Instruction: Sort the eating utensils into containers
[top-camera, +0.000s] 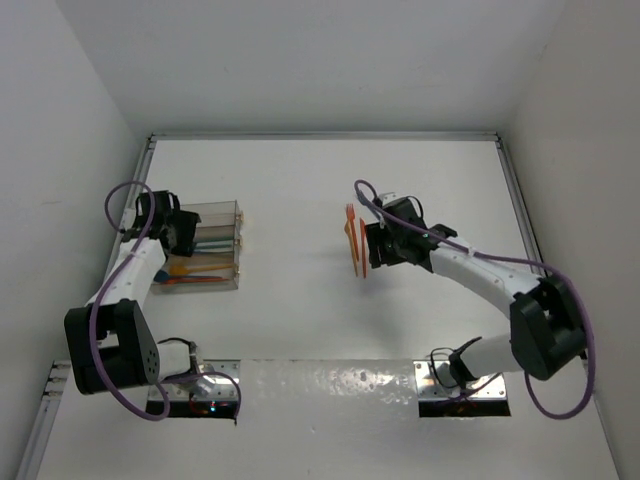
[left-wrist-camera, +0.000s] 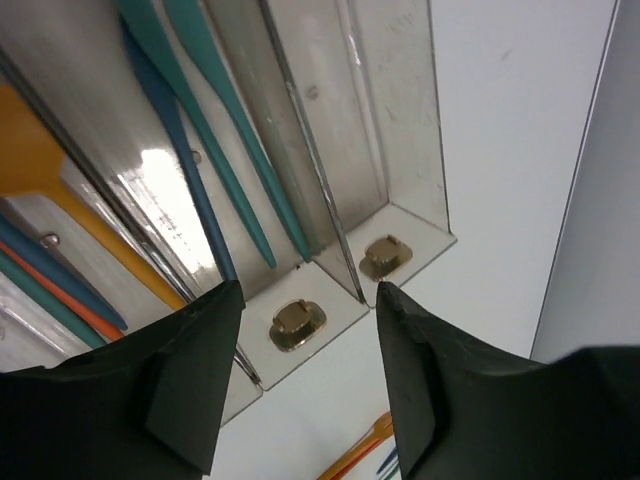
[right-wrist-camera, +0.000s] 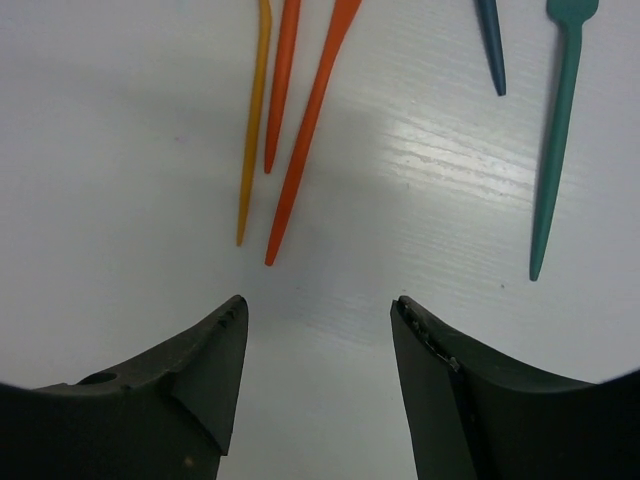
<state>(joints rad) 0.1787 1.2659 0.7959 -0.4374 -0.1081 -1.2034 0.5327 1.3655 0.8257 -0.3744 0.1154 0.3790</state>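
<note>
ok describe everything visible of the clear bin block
The clear bin block is see-through plastic, thin walls dividing it into narrow side-by-side compartments, brass-looking knobs on the end wall. It sits flat on the left of the white table. Teal, blue, orange and yellow utensils lie lengthwise inside; one outer compartment looks empty. The left gripper hangs open over one end.

Clear containers (top-camera: 214, 205) sat at the table's left, narrow bins side by side. Lengthwise inside lay teal utensils (left-wrist-camera: 225, 150), a blue utensil (left-wrist-camera: 185, 170) and a yellow-orange utensil (left-wrist-camera: 70, 200). Loose and flat on the table were two orange utensils (right-wrist-camera: 305, 140) and a yellow utensil (right-wrist-camera: 252, 130), nearly parallel. A blue handle (right-wrist-camera: 490, 45) and teal handle (right-wrist-camera: 553, 150) lay apart from those.
</note>
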